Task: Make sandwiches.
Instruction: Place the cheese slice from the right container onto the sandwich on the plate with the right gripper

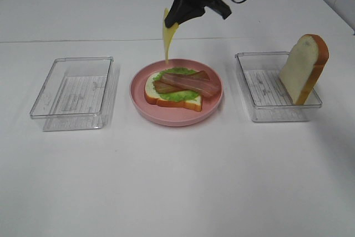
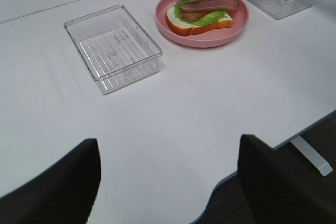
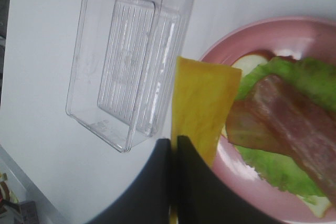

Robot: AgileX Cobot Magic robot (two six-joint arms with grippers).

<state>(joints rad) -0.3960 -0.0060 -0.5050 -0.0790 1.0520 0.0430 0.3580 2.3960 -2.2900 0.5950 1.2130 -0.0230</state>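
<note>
Closest to the high camera lies the front stretch of the white bench, with nothing on it to pick up. At the bench's middle sits the pink plate. It carries the open sandwich: one bread slice, ruffled lettuce and bacon strips. One clear tray stands toward the left edge. A second tray stands toward the right edge, and a bread slice leans upright in it against its wall.

The right fingers are pinched shut on the top edge of the cheese slice. It dangles limp above the plate's back-left rim, beside the sandwich rather than over it. The left fingers are spread wide and hold nothing, low over the front-left part of the bench.

Let go here, the cheese would likely land across the rim or on the sandwich's back edge. It needs carrying over the bacon first. Being floppy and held by one edge, it may fold or cling to the fingers on release. Lowering too far could nudge the bacon off the lettuce.

No brand, label or writing is readable; the trays show only ribbed floors.
</note>
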